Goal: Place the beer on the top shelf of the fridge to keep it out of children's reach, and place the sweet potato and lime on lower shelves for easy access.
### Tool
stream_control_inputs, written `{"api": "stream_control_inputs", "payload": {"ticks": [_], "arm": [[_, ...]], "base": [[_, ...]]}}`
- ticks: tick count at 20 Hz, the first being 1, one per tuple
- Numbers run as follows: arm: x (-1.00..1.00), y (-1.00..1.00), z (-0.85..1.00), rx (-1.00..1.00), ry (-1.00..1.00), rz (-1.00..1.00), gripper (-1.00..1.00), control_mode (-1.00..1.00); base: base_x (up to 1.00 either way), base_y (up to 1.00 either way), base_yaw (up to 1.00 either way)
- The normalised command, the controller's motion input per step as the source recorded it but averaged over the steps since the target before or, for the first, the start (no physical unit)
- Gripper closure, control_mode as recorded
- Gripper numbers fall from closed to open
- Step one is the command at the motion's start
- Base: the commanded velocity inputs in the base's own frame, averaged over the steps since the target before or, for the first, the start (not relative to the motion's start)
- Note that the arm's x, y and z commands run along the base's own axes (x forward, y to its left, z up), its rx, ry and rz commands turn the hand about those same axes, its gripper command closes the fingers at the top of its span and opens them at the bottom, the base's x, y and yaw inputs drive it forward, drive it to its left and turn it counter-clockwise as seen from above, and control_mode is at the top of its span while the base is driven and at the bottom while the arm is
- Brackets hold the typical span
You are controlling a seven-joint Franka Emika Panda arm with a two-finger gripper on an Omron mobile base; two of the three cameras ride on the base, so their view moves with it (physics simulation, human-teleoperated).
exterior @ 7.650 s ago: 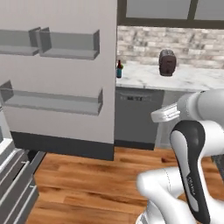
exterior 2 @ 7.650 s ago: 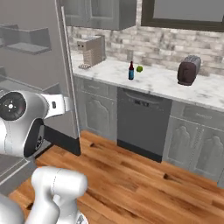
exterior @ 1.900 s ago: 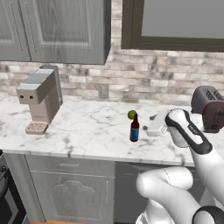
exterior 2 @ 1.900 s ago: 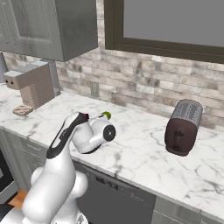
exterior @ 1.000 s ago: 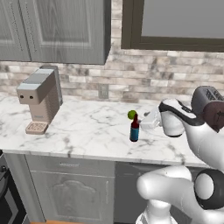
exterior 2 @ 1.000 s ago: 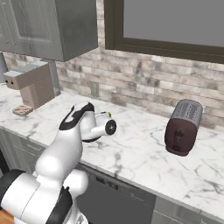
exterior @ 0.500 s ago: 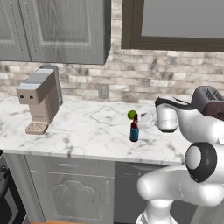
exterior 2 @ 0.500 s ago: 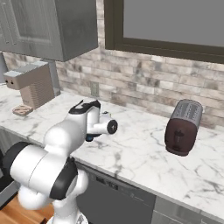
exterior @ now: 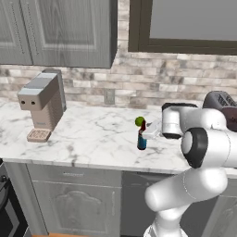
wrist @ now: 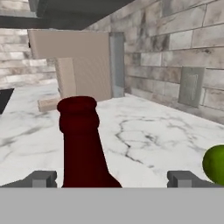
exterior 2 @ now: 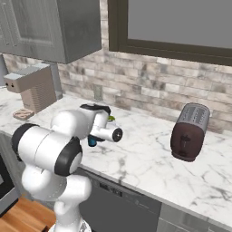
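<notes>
Swinging in since a moment ago, the arm now has its fingers (wrist: 38, 178) spread wide on either side of the beer (exterior: 141, 137), not clamped on it. Upright on the counter (exterior: 92, 139), the bottle stands just beside the lime (exterior: 139, 121).

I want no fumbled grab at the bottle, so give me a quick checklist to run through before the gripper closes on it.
1. Jaws wide apart: ok; the gripper has a finger on either side of the beer.
2. Beer upright on the counter: ok.
3. Neck centred between the fingertips: not ok; it sits nearer this one.
4. Lime out of the closing path: cannot tell; it lies just beyond the other fingertip.
5. Jaws level with the bottle's body: not ok; they bracket the neck.
</notes>
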Motion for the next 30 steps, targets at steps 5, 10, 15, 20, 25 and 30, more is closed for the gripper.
{"api": "stream_control_inputs", "payload": {"ticks": [5, 10, 15, 20, 25, 30], "arm": [[0.21, 0.04, -0.16, 0.00, 0.00, 0.00, -1.00, -1.00], [0.01, 0.10, -0.01, 0.00, 0.00, 0.00, -1.00, -1.00], [0.00, 0.10, 0.00, 0.00, 0.00, 0.00, -1.00, -1.00], [0.00, 0.04, 0.00, 0.00, 0.00, 0.00, 1.00, -1.00], [0.00, 0.01, -0.05, 0.00, 0.00, 0.00, 1.00, -1.00], [-0.18, 0.05, -0.01, 0.00, 0.00, 0.04, 1.00, -1.00]], "base": [[0.00, 0.00, 0.00], [0.00, 0.00, 0.00], [0.00, 0.00, 0.00], [0.00, 0.00, 0.00], [0.00, 0.00, 0.00], [0.00, 0.00, 0.00]]}}
